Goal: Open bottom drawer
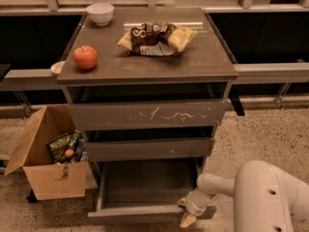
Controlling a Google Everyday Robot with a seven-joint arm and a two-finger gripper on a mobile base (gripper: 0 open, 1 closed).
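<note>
The bottom drawer (140,212) of the grey-brown cabinet is pulled out, showing its shallow grey tray (147,186). Its plain narrow front lies along the lower edge of the view. My gripper (187,213) is at the right end of that drawer front, touching it, with a yellowish fingertip (186,220) pointing down. My white arm (260,197) comes in from the lower right. Above are the mid-sized drawer front (149,149) and the large scratched drawer front (147,114), both slightly out.
On the cabinet top (203,57) lie a red apple (85,57), a white bowl (100,13) and a snack bag (157,35). An open cardboard box (46,161) with items stands on the floor to the left. Speckled floor (263,134) lies to the right.
</note>
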